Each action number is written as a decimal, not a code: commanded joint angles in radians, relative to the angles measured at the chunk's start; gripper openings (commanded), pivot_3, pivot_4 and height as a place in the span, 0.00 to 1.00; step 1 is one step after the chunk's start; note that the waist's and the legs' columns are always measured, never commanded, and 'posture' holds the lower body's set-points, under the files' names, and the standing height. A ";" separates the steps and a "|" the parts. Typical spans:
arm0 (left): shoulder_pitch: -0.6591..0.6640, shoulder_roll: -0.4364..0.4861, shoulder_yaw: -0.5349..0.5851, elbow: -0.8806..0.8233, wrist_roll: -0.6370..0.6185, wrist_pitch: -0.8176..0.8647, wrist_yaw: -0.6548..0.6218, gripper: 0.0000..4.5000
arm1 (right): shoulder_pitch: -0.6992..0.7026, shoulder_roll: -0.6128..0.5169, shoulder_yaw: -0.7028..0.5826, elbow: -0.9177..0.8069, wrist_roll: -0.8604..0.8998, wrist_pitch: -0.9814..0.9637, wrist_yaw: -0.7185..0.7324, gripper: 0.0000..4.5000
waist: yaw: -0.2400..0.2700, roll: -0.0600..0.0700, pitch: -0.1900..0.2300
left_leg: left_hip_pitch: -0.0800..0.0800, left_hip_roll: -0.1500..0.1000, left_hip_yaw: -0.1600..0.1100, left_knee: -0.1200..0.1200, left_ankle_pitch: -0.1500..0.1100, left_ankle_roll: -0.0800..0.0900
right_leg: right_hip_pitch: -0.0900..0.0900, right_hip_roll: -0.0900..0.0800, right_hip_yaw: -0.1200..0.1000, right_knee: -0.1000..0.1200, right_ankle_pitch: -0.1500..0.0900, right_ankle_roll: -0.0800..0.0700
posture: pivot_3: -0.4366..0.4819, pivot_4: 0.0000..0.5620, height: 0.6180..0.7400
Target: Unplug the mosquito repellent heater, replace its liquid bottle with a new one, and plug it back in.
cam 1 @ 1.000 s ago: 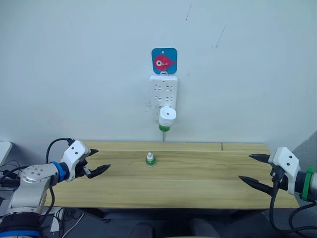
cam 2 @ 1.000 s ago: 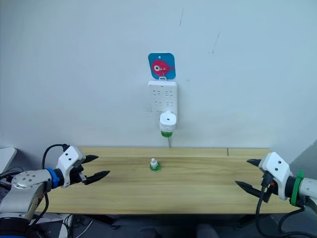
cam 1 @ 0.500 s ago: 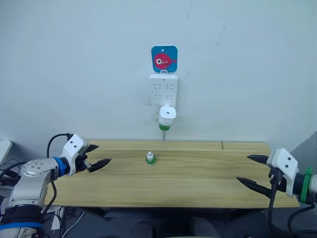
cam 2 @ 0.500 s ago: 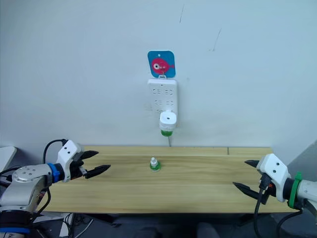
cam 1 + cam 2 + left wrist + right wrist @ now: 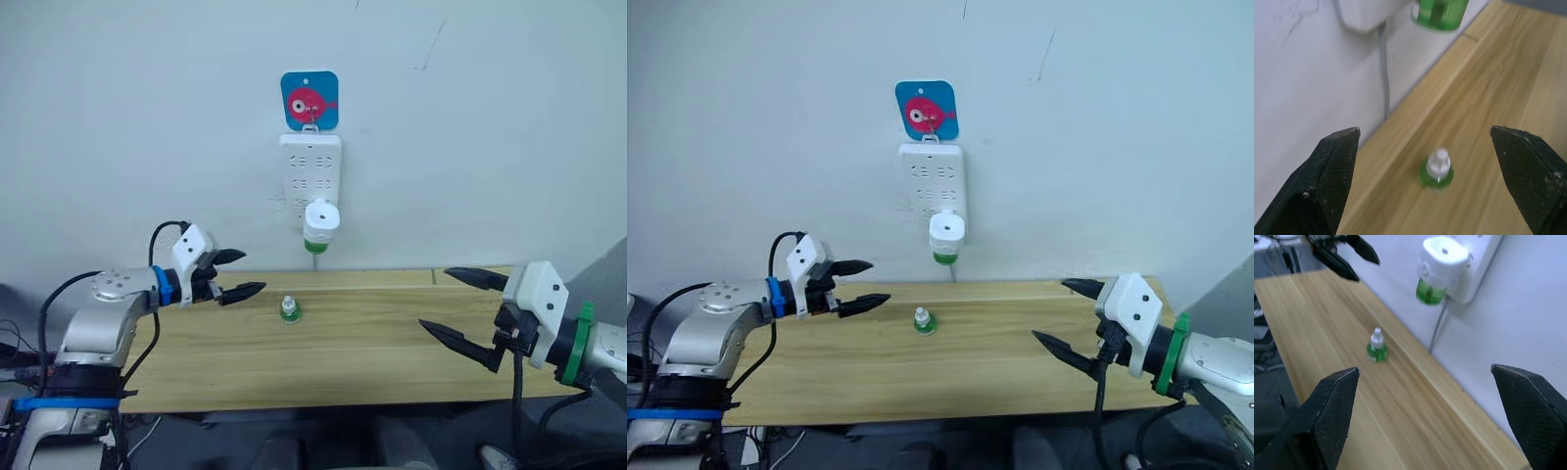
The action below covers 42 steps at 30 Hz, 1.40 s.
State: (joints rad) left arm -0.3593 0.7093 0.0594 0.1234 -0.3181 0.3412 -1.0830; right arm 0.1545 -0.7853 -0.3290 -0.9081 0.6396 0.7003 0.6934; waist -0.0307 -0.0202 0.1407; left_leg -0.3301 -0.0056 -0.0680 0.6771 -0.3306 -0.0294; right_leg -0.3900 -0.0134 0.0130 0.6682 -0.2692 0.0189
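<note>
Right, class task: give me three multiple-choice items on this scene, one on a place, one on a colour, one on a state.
1. Where is the mosquito repellent heater?
A. lying on the table
B. plugged into the power strip on the wall
C. held in a tool

2. What colour is the base of the small bottle standing on the table?
A. red
B. blue
C. green

3. How is the left tool?
A. open, holding nothing
B. shut on the bottle
C. shut on the heater

Answers: 1 B, it hangs from the strip above the table. 2 C, green below a white cap. 3 A, fingers apart in air.
</note>
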 commanded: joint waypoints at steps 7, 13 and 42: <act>-0.199 -0.033 0.000 0.104 -0.035 0.005 -0.030 0.99 | -0.033 0.041 0.042 -0.123 0.095 0.065 -0.175 1.00 | -0.010 0.000 0.023 | -0.002 0.000 -0.001 -0.001 -0.001 0.002 | 0.000 0.000 -0.001 -0.005 0.003 -0.003 | 0.32 0.30 1.00; -0.339 -0.061 -0.048 0.228 -0.024 0.033 -0.076 0.99 | -0.046 0.041 0.102 -0.139 0.107 0.060 -0.234 1.00 | -0.014 -0.003 0.040 | -0.004 -0.001 -0.003 -0.001 -0.002 0.003 | -0.001 -0.001 -0.005 -0.006 0.003 -0.003 | 0.29 0.33 1.00; -0.597 -0.152 -0.070 0.533 0.025 -0.128 -0.164 0.66 | -0.113 -0.021 0.141 -0.137 0.179 0.071 -0.337 1.00 | -0.041 -0.003 0.044 | -0.023 -0.003 -0.008 0.003 -0.002 0.003 | -0.016 -0.003 -0.010 -0.003 0.004 -0.002 | 0.25 0.28 1.00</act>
State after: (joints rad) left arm -0.9131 0.5637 -0.0317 0.6791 -0.2875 0.2463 -1.2371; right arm 0.0562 -0.7980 -0.1720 -1.0006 0.8084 0.7758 0.3628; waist -0.0721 -0.0235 0.1843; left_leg -0.3535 -0.0093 -0.0768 0.6806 -0.3324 -0.0266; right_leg -0.4058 -0.0169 0.0020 0.6653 -0.2648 0.0165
